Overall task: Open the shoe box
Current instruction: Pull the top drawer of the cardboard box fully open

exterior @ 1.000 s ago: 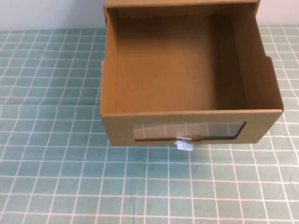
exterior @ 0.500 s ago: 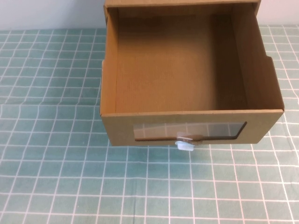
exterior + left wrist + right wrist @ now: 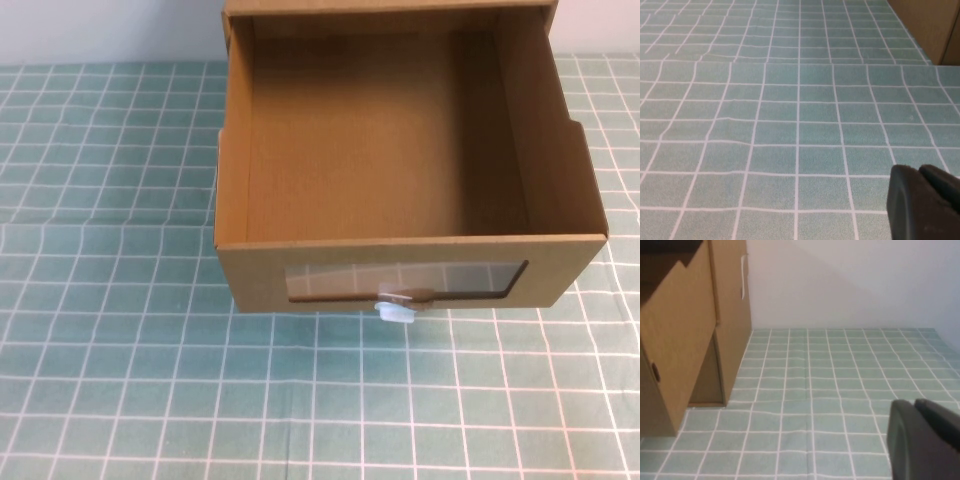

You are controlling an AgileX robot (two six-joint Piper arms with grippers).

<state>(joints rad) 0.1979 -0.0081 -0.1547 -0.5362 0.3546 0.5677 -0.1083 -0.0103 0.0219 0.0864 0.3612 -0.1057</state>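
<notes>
Nothing has shifted since the earlier frames. Left claw (image 3: 916,172) and right claw (image 3: 914,405), both closed and empty, hang low over the table (image 3: 100,380), apart from the shoe box (image 3: 250,280), whose drawer (image 3: 360,140) stands pulled out, empty: opening looks complete.

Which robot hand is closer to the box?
Right, I think. The right gripper hangs over the cloth with the box looming close beside it; the left gripper has only a box corner far off.
</notes>
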